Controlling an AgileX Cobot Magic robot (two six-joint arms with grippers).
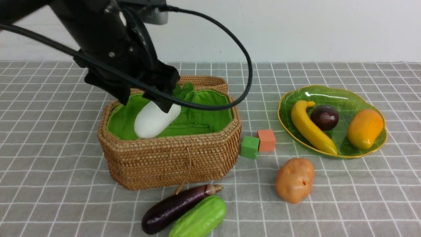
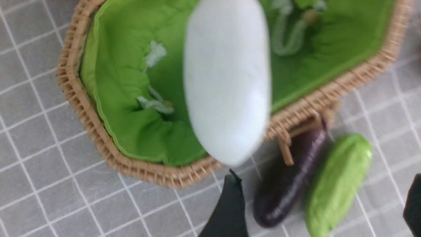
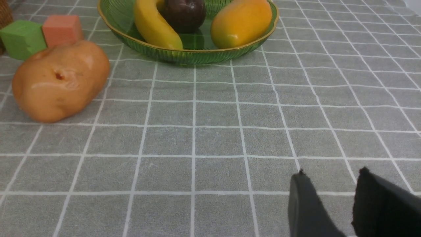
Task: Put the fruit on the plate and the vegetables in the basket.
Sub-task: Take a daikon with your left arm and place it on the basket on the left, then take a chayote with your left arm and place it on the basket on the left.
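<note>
Eggplant [image 1: 174,207] and cucumber [image 1: 199,219] lie touching at the surface's near edge, just in front of the basket [image 1: 171,161]. Above it, my left gripper [image 2: 324,176] stands spread wide over the white radish [image 1: 153,120], which tilts into the green lining. Blur keeps me from saying whether a finger touches it. The potato [image 1: 295,180] sits on the surface beside the plate [image 1: 345,98], toward the right edge, where banana [image 1: 309,126], plum [image 1: 324,117] and mango [image 1: 364,128] rest. My right gripper [image 3: 332,174] hovers low over the surface, jaws slightly parted, holding nothing.
</note>
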